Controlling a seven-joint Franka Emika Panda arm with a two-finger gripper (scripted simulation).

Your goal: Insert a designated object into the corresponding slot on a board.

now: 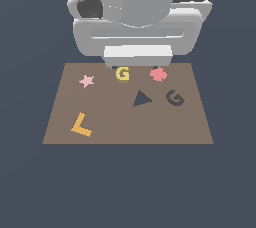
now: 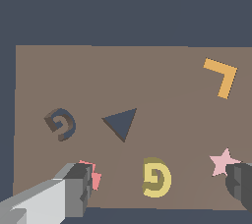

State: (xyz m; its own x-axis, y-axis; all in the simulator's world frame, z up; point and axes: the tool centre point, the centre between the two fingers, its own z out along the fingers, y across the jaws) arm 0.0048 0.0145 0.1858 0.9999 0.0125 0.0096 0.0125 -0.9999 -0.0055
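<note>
No printed text, labels, brands or numbers can be read anywhere. The only letter-like forms are shapes on the board point(image 1: 125, 122): a small yellow block point(image 1: 122, 74) shaped like a G, a dark G-shaped recess point(image 1: 175, 98), and an orange L-shaped piece point(image 1: 81, 125).

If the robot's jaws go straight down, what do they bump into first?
Probably the yellow G: it lies between the open fingers of the gripper, on the board. Height is hard to judge.
</note>
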